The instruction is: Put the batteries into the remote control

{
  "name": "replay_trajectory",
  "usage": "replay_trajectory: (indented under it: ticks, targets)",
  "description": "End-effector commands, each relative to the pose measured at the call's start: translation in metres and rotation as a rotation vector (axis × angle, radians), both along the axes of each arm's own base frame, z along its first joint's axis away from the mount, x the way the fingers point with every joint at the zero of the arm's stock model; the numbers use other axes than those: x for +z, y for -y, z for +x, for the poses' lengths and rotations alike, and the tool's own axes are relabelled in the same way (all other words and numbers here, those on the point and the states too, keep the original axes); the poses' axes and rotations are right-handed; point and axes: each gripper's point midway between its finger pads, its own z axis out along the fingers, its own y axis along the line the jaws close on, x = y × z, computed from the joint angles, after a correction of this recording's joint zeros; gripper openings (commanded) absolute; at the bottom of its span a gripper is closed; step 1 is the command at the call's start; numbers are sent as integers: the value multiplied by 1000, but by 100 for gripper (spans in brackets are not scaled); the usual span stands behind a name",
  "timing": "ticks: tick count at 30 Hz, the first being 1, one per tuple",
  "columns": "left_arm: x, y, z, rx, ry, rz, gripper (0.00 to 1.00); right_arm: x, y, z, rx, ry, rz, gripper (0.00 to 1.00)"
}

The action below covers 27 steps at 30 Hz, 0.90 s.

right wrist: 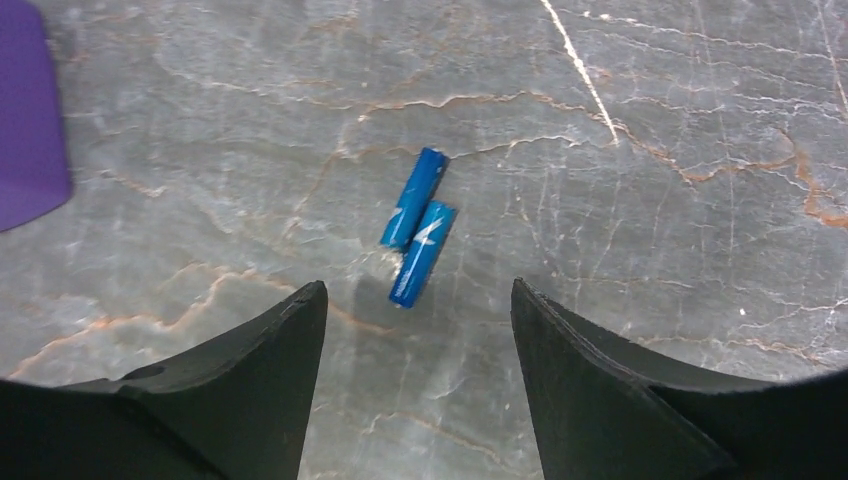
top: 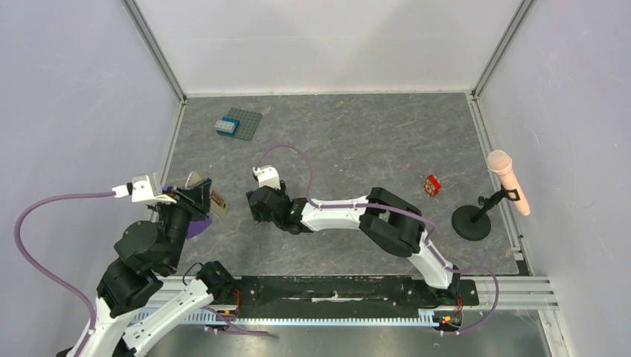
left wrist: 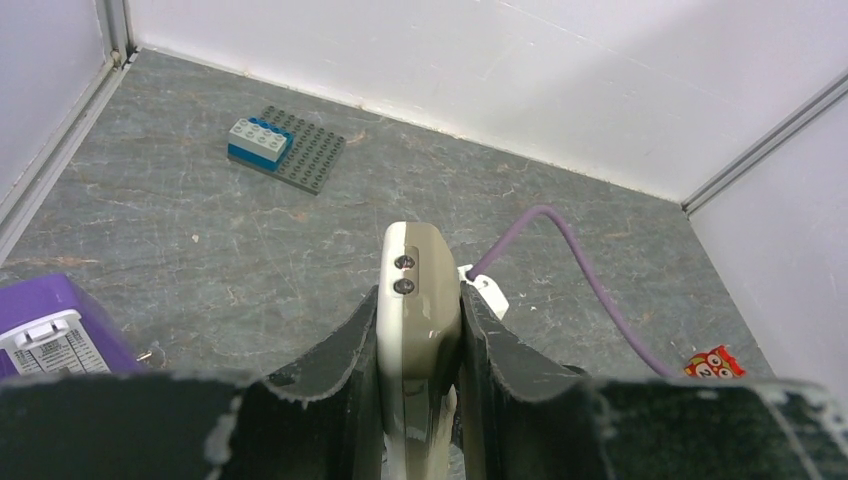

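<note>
Blue batteries [right wrist: 418, 225]: two, flat on the grey surface [right wrist: 650, 150], touching along their sides and staggered. They lie just right of the remote, straight below the right claw.
Remote [left wrist: 412, 258]: edge-on and clenched between the left claw's [left wrist: 418, 305] fingers, apparently held clear of the surface. Two small dark dots show on its tan end.
Right claw [right wrist: 417, 300]: released, jaws spread wide, hovering over the batteries and touching neither.
Risk, pick: the batteries touch, so closing on them could catch both or roll one away. They also lie slanted to the jaws.
Risk, insertion: the remote is gripped by its broad faces, so pressing a battery in could twist it or make it slip.
Risk, polarity: I cannot read which end is plus, so a battery may go in reversed.
Hidden: the fingers cover most of the remote, so I cannot tell whether its recess is open. From above, the right claw hides the batteries. The purple thing [left wrist: 60, 300] left of the remote is cut off.
</note>
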Motion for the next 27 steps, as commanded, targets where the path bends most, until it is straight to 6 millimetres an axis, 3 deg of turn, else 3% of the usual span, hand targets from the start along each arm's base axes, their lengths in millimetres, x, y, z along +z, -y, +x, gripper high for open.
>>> replay_trajectory:
  ticks: [1, 8, 12, 20, 24, 27]
  targets:
    - [0, 0, -1, -9, 5, 8, 2, 4, -3, 20, -68, 79, -34, 71]
    - [-17, 4, 1, -12, -39, 21, 2, -6, -17, 33, -93, 111, -65, 70]
    - [-18, 1, -1, -6, -37, 19, 2, -20, -16, 37, -106, 112, -125, 60]
    - [-22, 2, 0, -4, -65, 37, 2, -47, 25, 21, -149, 55, -238, 40]
    - [-25, 4, 1, -8, -71, 32, 2, -42, 42, 14, -155, 48, -251, 28]
    - [-27, 6, 1, -16, -77, 33, 2, -38, 58, 10, -159, 48, -270, 27]
